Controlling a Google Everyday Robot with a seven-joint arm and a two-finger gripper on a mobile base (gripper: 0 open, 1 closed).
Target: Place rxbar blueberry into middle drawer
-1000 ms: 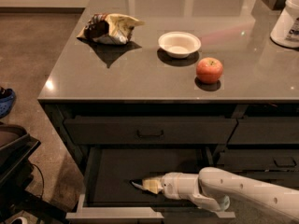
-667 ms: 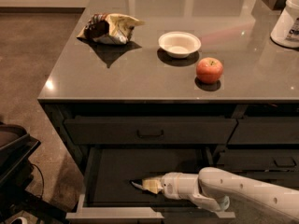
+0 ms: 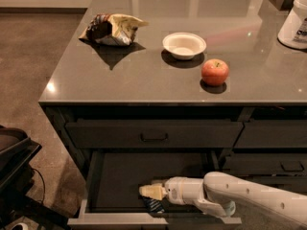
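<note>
Down in the open middle drawer (image 3: pixel 115 220), the gripper (image 3: pixel 149 191) is reaching in from the right, its pale tip pointing left and low over the dark drawer floor near the front rim. The white arm (image 3: pixel 244 199) stretches in behind it from the lower right corner. The rxbar blueberry (image 3: pixel 153 205) is inside the drawer, a dark blue wrapper with white print showing just under the gripper's tip, close to the pale front rim. Whether the gripper is clamped on the bar or clear of it cannot be told from this angle: the two overlap in view.

Above, the top drawer front (image 3: pixel 153 134) is closed, its bar handle centred. Up on the counter (image 3: pixel 144 80), a crumpled chip bag (image 3: pixel 112 29) sits at the back left, a white bowl (image 3: pixel 184 45) stands near the middle, and a red apple (image 3: pixel 215 72) rests just in front and to the right of the bowl, apart from it. A white container (image 3: pixel 295 20) is at the far right edge.
</note>
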